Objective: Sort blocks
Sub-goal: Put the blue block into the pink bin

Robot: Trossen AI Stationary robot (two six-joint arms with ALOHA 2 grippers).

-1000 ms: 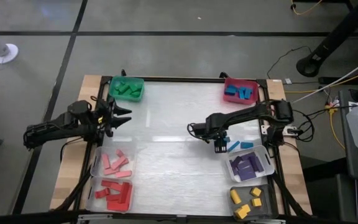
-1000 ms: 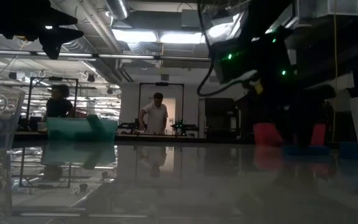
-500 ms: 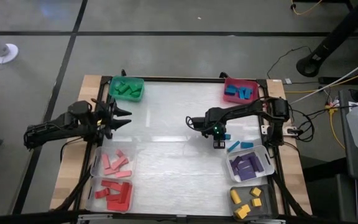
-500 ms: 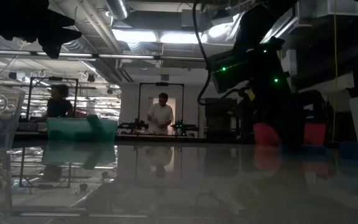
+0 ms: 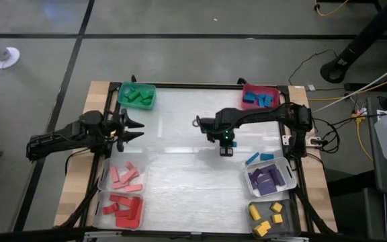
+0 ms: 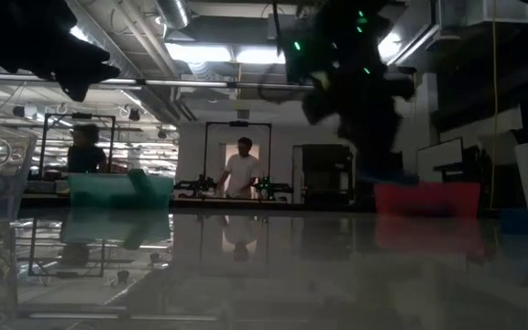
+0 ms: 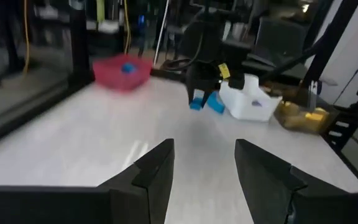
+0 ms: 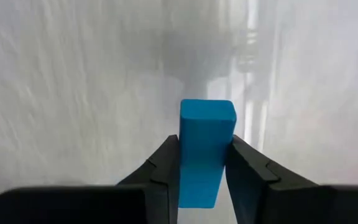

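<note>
My right gripper [image 5: 226, 149] hangs over the middle of the table, pointing down, shut on a blue block [image 8: 207, 149]. Two more blue blocks [image 5: 252, 158] [image 5: 267, 156] lie flat on the table beside the bin of purple blocks [image 5: 270, 179]. My left gripper [image 5: 136, 129] waits open at the table's left side, pointing across it, with nothing between its fingers [image 7: 157, 165]. My right gripper pinches the blue block's two opposite long sides [image 8: 185, 163] between its two fingers [image 8: 248, 168], from above, pointing down. The block lies across the fingers, roughly level, between the tips. It is lifted clear of the table.
A green bin [image 5: 137, 95] of green blocks stands at the far left. A red bin [image 5: 259, 98] with blue blocks stands at the far right. Bins of pink blocks [image 5: 121, 176] and red blocks [image 5: 121, 208] stand near left, and yellow blocks [image 5: 269, 218] near right. People stand in the room beyond the table.
My right gripper has risen from the table with the blue block. It has carried the block toward the table's left and a little toward the far edge. The block is now lifted clear. The two other blue blocks stay where they lay.
</note>
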